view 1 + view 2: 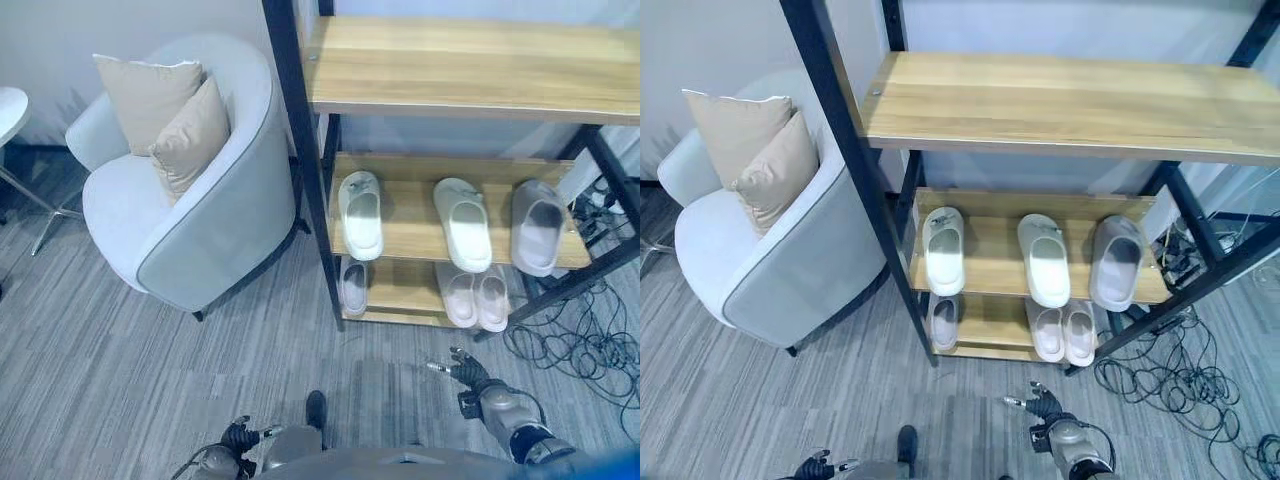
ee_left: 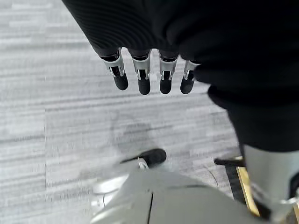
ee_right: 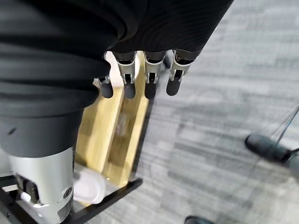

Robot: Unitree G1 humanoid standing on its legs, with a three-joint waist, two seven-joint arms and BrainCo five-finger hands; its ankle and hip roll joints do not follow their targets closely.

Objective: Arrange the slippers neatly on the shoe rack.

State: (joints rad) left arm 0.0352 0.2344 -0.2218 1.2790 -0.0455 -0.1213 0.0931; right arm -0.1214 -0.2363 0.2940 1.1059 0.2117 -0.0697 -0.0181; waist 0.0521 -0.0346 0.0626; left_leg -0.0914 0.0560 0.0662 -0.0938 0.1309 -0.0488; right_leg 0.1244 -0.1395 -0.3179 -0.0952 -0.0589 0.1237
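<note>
The shoe rack [image 1: 300,150] has a black frame and wooden shelves. On its middle shelf lie two white slippers [image 1: 360,213] [image 1: 463,222] and a grey slipper [image 1: 538,226], spaced apart. The low shelf holds a single pale slipper [image 1: 354,284] at the left and a pinkish pair [image 1: 476,296] side by side at the right. My right hand [image 1: 468,372] hangs low in front of the rack's right half, its fingers [image 3: 140,79] straight and holding nothing. My left hand [image 1: 240,437] hangs low over the carpet at the lower left, its fingers [image 2: 149,77] straight and holding nothing.
A pale armchair [image 1: 200,220] with two beige cushions [image 1: 165,115] stands just left of the rack. A white round table [image 1: 10,110] is at the far left. Loose cables [image 1: 580,345] lie on the carpet to the right of the rack. A wide top shelf [image 1: 470,65] spans the rack.
</note>
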